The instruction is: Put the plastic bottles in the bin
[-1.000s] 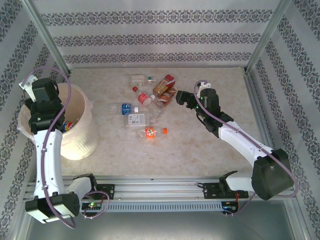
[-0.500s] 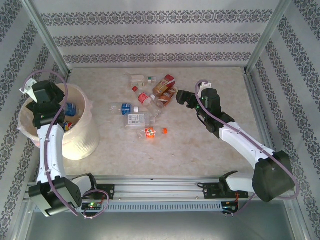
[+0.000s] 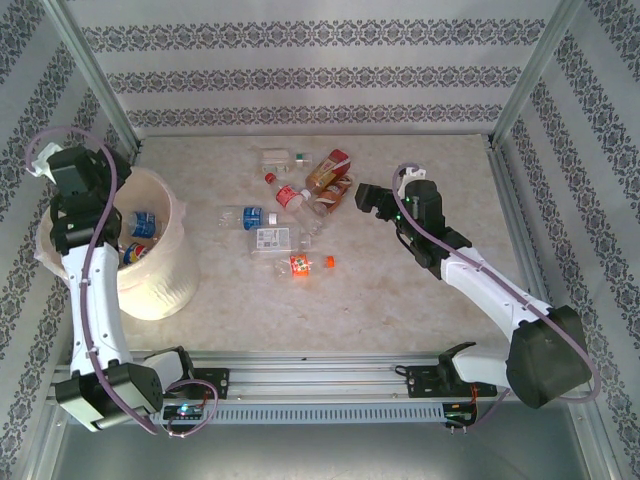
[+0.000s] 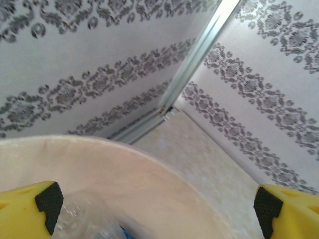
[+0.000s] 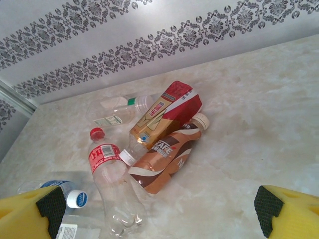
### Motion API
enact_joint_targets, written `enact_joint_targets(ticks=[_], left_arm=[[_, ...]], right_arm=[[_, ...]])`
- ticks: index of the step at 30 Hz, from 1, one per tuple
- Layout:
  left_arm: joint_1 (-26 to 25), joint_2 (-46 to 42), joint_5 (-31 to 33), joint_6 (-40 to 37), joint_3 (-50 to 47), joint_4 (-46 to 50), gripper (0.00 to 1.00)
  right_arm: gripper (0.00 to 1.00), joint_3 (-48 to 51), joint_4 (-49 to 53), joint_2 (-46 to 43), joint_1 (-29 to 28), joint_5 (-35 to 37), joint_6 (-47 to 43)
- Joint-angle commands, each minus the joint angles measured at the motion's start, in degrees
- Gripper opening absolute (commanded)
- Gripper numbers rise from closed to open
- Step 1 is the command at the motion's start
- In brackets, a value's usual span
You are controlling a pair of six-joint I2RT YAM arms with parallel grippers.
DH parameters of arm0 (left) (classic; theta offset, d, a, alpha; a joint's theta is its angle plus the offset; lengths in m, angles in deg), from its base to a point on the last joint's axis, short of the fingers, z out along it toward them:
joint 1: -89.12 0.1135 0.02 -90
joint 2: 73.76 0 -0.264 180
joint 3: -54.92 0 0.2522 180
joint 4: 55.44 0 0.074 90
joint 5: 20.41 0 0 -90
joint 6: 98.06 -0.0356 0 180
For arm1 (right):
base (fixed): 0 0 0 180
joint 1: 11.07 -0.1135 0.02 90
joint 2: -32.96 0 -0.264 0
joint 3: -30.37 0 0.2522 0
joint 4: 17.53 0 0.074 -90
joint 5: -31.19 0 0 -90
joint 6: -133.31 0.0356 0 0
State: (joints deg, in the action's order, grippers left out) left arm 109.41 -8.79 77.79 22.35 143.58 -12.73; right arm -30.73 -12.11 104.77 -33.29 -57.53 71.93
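Lab test booth; patterned backdrop walls [image 3: 320, 75], aluminium frame posts [image 3: 97, 85].

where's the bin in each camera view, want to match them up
top external: the bin stands at the left edge of the table, near side.
left wrist: the bin arcs across the bottom half, rim uppermost.
shared landmark: the metal corner post beyond the bin.

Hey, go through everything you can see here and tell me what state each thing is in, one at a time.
left hand: open, holding nothing, over the bin.
right hand: open, holding nothing.
bin: upright, partly filled.
bottles in the bin: resting inside.
bottles on the table: lying on their sides, not yet binned.
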Motion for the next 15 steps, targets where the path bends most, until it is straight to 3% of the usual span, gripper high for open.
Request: enact_joint_targets(ticks=[1, 5, 15], left_arm=[[-2.64, -0.88, -3.07, 4.36, 2.28, 6.46, 1.0], [-7.08, -1.53, -1.36, 6.98, 3.65, 8.11, 1.0], [-26.01, 0.54, 8.24, 12.89, 4.87, 6.83, 1.0]], right_arm=[[0.98, 0.76, -0.14, -1.07, 0.66, 1.4, 0.58], [0.98, 0.66, -0.04, -0.81, 0.84, 1.38, 0.97], [0.98, 1.7, 0.29, -1.48, 1.36, 1.8, 2.64]])
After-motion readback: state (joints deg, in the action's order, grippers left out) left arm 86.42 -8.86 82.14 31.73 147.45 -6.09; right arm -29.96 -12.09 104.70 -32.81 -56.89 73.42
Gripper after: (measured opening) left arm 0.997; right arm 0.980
